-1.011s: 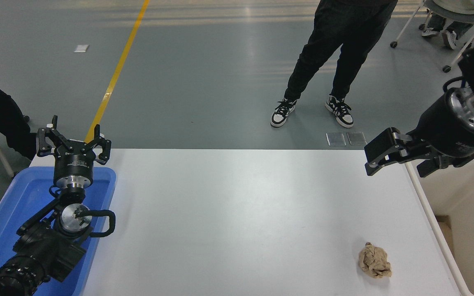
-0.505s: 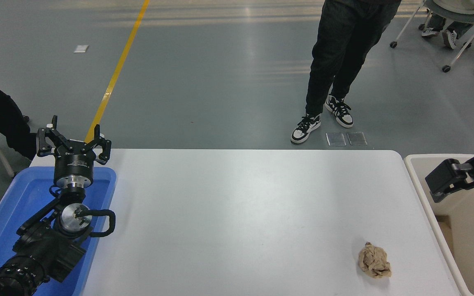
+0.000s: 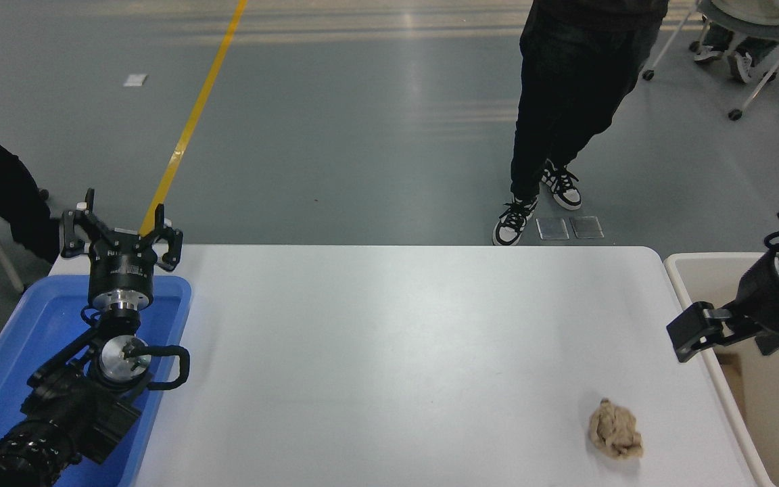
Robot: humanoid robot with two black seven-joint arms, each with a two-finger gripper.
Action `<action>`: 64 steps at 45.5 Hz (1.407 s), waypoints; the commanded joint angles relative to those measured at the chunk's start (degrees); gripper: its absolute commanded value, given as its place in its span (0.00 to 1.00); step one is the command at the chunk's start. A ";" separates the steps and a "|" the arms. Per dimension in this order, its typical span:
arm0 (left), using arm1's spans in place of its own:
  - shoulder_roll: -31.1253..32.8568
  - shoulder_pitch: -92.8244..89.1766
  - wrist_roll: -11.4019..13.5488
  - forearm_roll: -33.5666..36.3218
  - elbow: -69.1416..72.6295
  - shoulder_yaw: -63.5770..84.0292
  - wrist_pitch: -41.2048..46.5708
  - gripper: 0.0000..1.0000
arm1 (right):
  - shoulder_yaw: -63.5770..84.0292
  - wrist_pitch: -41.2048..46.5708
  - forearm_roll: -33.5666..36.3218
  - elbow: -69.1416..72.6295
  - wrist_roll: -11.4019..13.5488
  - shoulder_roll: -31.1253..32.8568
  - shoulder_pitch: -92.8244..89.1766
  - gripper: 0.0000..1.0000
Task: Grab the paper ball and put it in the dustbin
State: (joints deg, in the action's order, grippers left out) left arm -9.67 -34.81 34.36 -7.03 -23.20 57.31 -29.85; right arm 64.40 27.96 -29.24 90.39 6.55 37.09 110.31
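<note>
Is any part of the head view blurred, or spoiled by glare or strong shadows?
Head view: soft overhead light puts a pale sheen on the white table and streaks on the grey floor; the crumpled tan paper ball is sharp and casts only a faint shadow; the right gripper is slightly soft, near the cream plastic dustbin.

Left arm enters at the lower left, forearm angled up and away; its gripper [image 3: 121,226] points toward the far side, fingers [image 3: 73,230] spread wide. Right arm enters from the right edge — its gripper [image 3: 694,331] points almost straight down, raised; finger spread not readable from here, possibly parted.
</note>
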 commanded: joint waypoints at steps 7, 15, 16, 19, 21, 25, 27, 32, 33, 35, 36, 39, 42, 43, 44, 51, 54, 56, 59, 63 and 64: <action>0.00 0.00 0.00 0.00 0.00 0.00 -0.03 0.99 | -19.56 -8.45 -6.70 -13.56 -0.05 -1.41 -30.23 1.00; 0.00 0.00 0.00 0.00 0.00 0.00 -0.03 0.99 | -21.15 -11.87 -7.23 -19.28 -0.13 -4.39 -37.53 1.00; 0.00 0.00 0.00 0.00 0.00 0.00 -0.03 0.99 | -21.15 -12.23 -7.23 -19.72 -0.13 -4.83 -38.15 1.00; 0.00 0.00 0.00 0.00 0.00 0.00 -0.03 0.99 | -21.15 -13.28 -7.67 -20.86 -0.31 -6.42 -39.73 1.00; 0.00 0.00 0.00 0.00 0.00 -0.09 -0.03 0.99 | -21.15 -13.90 -8.11 -21.39 -0.31 -7.12 -40.52 1.00; 0.00 0.00 0.00 0.00 0.00 0.00 -0.03 0.99 | -21.15 -14.96 -8.55 -21.74 -0.31 -7.48 -41.75 1.00; 0.00 0.00 0.00 0.00 0.00 0.00 -0.03 0.99 | -21.24 -15.04 -8.46 -22.00 -0.31 -7.56 -42.19 1.00; 0.00 0.00 0.00 0.00 0.00 0.00 -0.03 0.99 | -21.24 -15.66 -8.55 -22.79 -0.31 -8.62 -42.72 1.00; 0.00 0.00 0.00 0.00 0.00 -0.09 -0.03 0.99 | -21.24 -16.09 -8.55 -23.23 -0.31 -8.88 -42.90 1.00; 0.00 0.00 0.00 0.00 0.00 0.00 -0.03 0.99 | -21.24 -17.15 -8.73 -24.02 -0.31 -9.41 -43.25 1.00; 0.00 0.00 0.00 0.00 0.00 0.00 -0.03 0.99 | -21.24 -17.76 -8.90 -24.29 -0.31 -9.76 -43.51 1.00; 0.00 0.00 0.00 0.00 0.00 -0.09 -0.03 0.99 | -21.24 -19.26 -9.87 -24.64 -0.40 -10.46 -44.22 0.97; 0.00 0.00 0.00 0.00 0.00 -0.09 -0.03 0.99 | -21.24 -19.61 -10.74 -24.64 -0.40 -10.64 -44.39 0.84; 0.00 0.00 0.00 0.00 0.00 -0.09 -0.03 0.99 | -21.24 -19.61 -11.01 -24.64 -0.40 -10.64 -44.39 0.76; 0.00 0.00 0.00 0.00 0.00 -0.09 -0.03 0.99 | -21.15 -19.61 -11.19 -24.64 -0.40 -10.64 -44.48 0.71; 0.00 0.00 0.00 0.00 0.00 -0.09 -0.03 0.99 | -20.71 -19.61 -13.56 -24.64 -0.40 -10.46 -44.39 0.44; 0.00 0.00 0.00 0.09 0.00 -0.09 -0.03 0.99 | -20.63 -19.61 -13.82 -24.64 -0.40 -10.20 -43.96 0.20; 0.00 0.00 0.00 0.00 0.00 -0.09 -0.03 0.99 | -20.63 -19.44 -13.82 -24.56 -0.40 -10.02 -43.52 0.00; 0.00 0.00 0.00 0.00 0.00 -0.09 -0.03 0.99 | -20.63 -19.18 -13.82 -24.29 -0.40 -9.32 -42.55 0.00; 0.00 0.00 -0.09 0.09 0.00 -0.09 -0.12 0.99 | -20.01 -18.65 -13.65 -23.07 -0.31 -7.92 -39.66 0.00; 0.00 0.00 -0.09 0.09 0.00 -0.09 -0.12 0.99 | -19.40 -18.65 -13.56 -22.28 -0.31 -7.39 -38.52 0.00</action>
State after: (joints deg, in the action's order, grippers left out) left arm -9.67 -34.80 34.37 -7.00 -23.20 57.22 -29.89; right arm 43.71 8.92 -42.17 66.11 6.16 27.53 67.42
